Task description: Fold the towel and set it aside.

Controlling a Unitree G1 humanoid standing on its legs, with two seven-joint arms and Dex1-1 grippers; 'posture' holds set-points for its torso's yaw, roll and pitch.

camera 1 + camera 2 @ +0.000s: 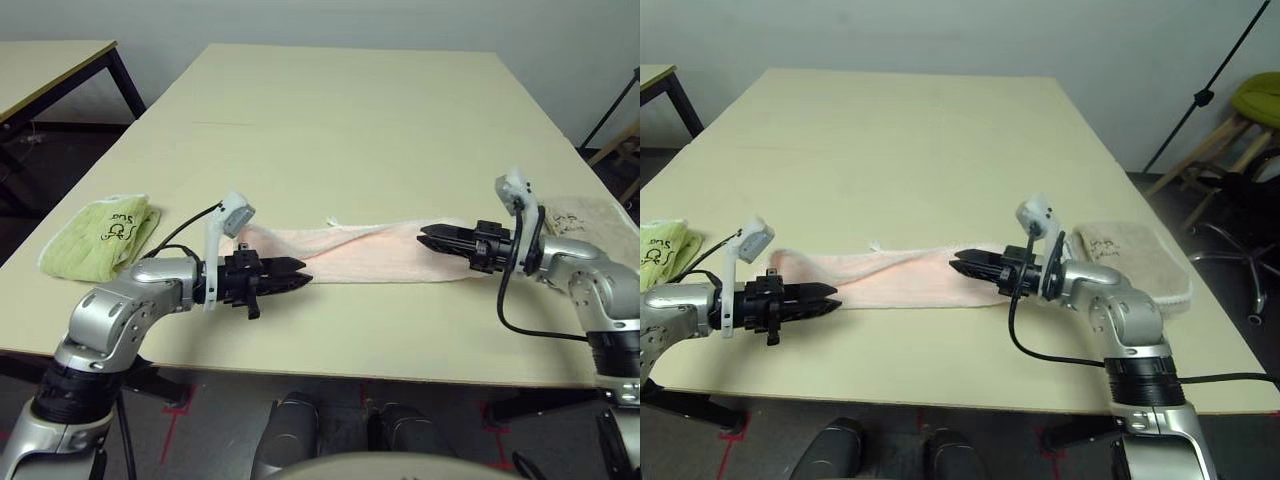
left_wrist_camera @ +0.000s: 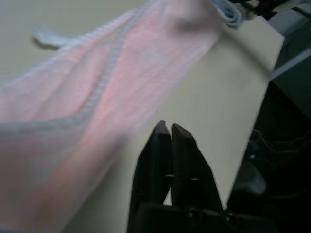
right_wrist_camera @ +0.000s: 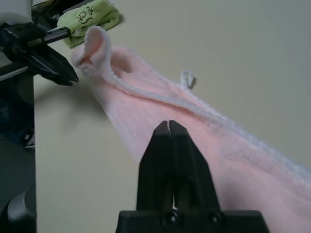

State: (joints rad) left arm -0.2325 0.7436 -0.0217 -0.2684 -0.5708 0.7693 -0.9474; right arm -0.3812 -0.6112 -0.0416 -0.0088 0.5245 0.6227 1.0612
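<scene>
The pale pink towel (image 1: 370, 255) lies as a long, loosely folded strip across the near part of the table (image 1: 330, 130), its white edging running along it. My left gripper (image 1: 303, 278) is shut at the strip's left end, just off its near edge, with nothing between the fingers (image 2: 167, 145). My right gripper (image 1: 424, 237) is shut too, pointing left over the strip's right end. In the right wrist view its closed fingertips (image 3: 168, 127) sit just above the pink cloth (image 3: 146, 111), holding none of it.
A lime-green folded towel (image 1: 100, 235) lies near the table's left edge. A beige folded towel (image 1: 1135, 260) lies at the right, behind my right forearm. The table's front edge is close below both grippers. A second table (image 1: 50, 65) stands at the far left.
</scene>
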